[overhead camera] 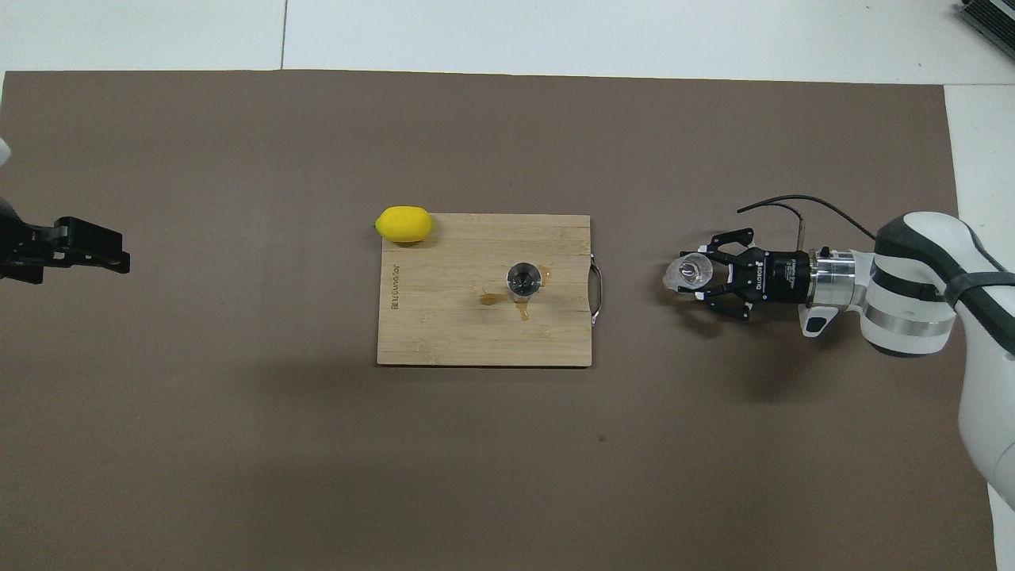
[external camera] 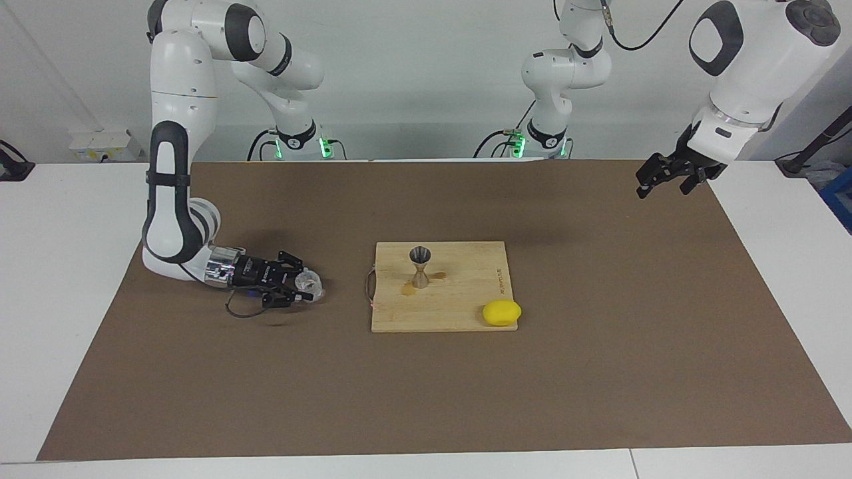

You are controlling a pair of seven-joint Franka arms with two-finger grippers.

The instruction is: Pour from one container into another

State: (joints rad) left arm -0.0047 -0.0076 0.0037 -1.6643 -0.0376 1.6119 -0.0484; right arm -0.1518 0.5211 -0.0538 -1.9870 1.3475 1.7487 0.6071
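Spillage is our worry: the right gripper [external camera: 297,287] clamps the glass tumbler [external camera: 308,285] low over the mat, near the board's handle edge; the narrow jigger [external camera: 420,267] mid-board could tip; the left gripper [external camera: 669,177] waits open over the mat's side edge.

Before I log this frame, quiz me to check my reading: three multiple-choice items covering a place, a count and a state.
1. Where does the silvery steel hourglass jigger stand?
A. on the brown mat
B. on the wooden cutting board
C. in a gripper

2. How many yellow lemons are there?
A. one
B. two
C. three

3. What is the right gripper doing?
A. hanging open
B. gripping the jigger
C. gripping the small clear glass tumbler

Key: 1 B, it stands upright on the board beside an amber spill. 2 A, only one lies at the board's corner. 3 C, its fingers close on the tumbler, while the left gripper waits open.
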